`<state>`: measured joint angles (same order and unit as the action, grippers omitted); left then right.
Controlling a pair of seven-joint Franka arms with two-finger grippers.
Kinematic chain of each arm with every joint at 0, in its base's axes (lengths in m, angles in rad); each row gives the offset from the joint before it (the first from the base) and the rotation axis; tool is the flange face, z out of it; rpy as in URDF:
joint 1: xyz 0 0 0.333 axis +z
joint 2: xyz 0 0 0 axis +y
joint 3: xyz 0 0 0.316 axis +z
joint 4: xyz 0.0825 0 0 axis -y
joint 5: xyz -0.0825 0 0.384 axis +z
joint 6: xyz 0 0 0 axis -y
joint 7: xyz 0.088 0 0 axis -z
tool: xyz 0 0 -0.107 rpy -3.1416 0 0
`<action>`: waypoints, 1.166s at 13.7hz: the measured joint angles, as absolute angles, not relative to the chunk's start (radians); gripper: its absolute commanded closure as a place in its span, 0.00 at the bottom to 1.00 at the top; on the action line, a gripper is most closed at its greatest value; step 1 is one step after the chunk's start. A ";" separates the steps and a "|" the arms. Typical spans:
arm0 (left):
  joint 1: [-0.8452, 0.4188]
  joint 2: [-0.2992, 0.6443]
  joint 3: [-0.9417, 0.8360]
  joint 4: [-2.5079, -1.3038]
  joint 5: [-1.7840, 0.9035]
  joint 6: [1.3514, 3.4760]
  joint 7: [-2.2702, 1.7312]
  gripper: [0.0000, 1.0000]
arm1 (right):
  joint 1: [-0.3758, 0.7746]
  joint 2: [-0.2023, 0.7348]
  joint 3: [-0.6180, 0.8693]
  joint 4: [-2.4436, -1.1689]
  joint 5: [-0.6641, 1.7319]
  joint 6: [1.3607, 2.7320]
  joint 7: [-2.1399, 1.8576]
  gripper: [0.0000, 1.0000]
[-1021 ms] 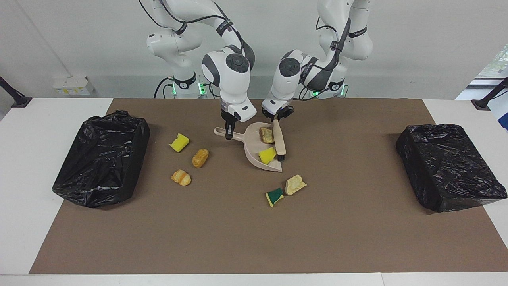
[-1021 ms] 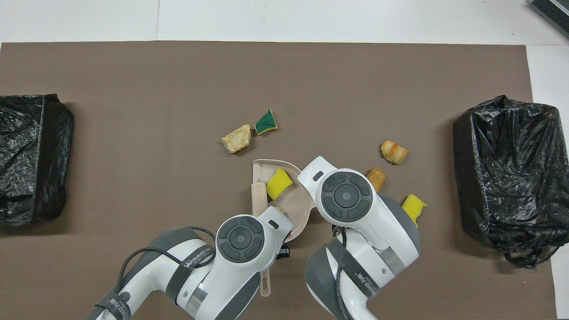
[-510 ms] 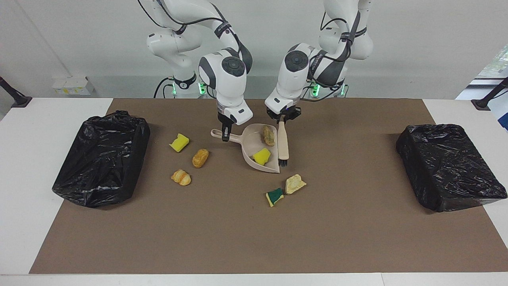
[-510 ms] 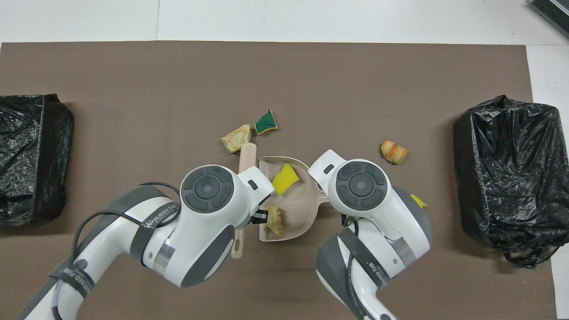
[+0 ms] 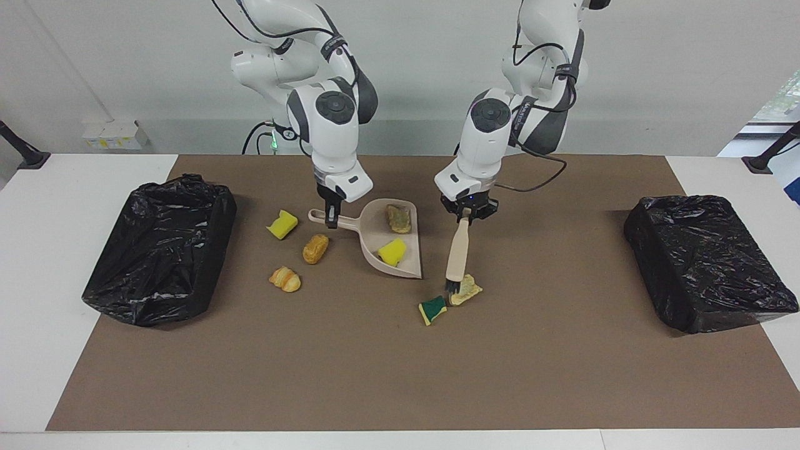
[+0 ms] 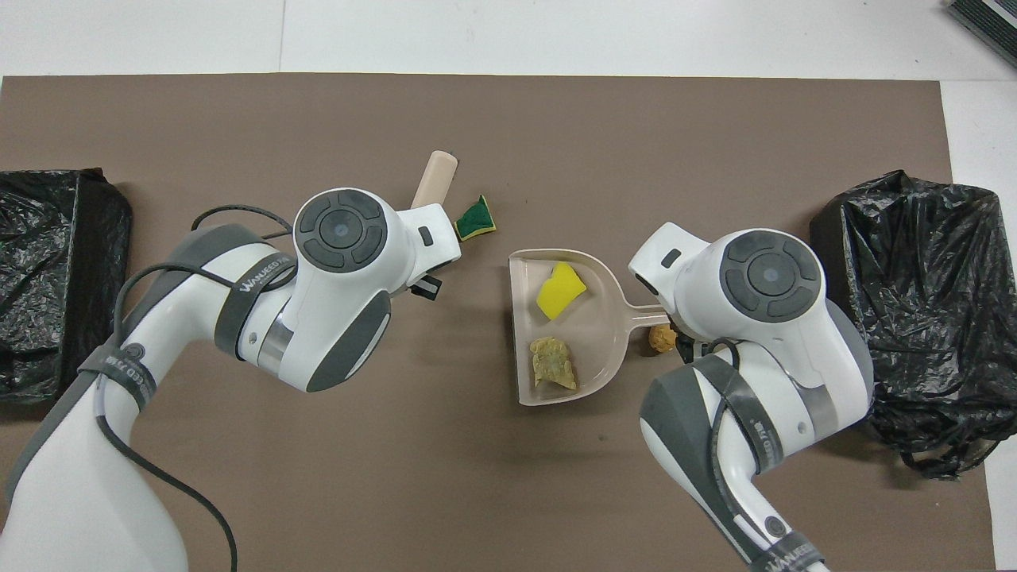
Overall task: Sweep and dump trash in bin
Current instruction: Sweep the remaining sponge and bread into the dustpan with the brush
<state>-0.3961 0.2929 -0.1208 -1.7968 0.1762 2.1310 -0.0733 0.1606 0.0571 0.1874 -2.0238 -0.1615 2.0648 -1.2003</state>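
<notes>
Beside two black bins (image 5: 159,250), right end effector (image 5: 331,215) grips dustpan (image 5: 394,247); left end effector (image 5: 466,215) grips brush (image 5: 457,256) above the table.

My left gripper (image 5: 467,215) points down, fingertips clamped on the brush handle (image 5: 458,250), wrist tipped slightly outward. My right gripper (image 5: 331,215) hangs vertical, fingertips pinched on the dustpan handle (image 5: 334,220). Both forearms slope down from raised elbows.
</notes>
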 measured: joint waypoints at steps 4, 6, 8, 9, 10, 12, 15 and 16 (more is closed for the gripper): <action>-0.339 0.363 -0.120 -1.746 0.309 2.147 0.033 1.00 | 0.161 0.101 0.188 -1.960 -0.179 2.065 -1.246 1.00; -0.339 0.411 -0.129 -1.732 0.363 2.154 0.047 1.00 | 0.161 0.135 0.188 -1.927 -0.193 2.065 -1.246 1.00; -0.364 0.479 -0.139 -1.694 0.408 2.165 0.046 1.00 | 0.161 0.156 0.188 -1.914 -0.207 2.063 -1.246 1.00; -0.375 0.494 -0.142 -1.678 0.411 2.163 0.046 1.00 | 0.161 0.158 0.188 -1.913 -0.214 2.058 -1.246 1.00; -0.384 0.499 -0.142 -1.673 0.414 2.155 0.046 1.00 | 0.162 0.158 0.188 -1.912 -0.216 2.046 -1.245 1.00; -0.402 0.499 -0.143 -1.673 0.415 2.099 0.046 1.00 | 0.165 0.157 0.190 -1.912 -0.216 2.027 -1.224 1.00; -0.440 0.479 -0.143 -1.685 0.416 1.990 0.022 1.00 | 0.169 0.155 0.192 -1.912 -0.216 2.009 -1.197 1.00; -0.451 0.463 -0.144 -1.704 0.416 1.966 0.011 1.00 | 0.170 0.153 0.193 -1.913 -0.216 2.004 -1.183 1.00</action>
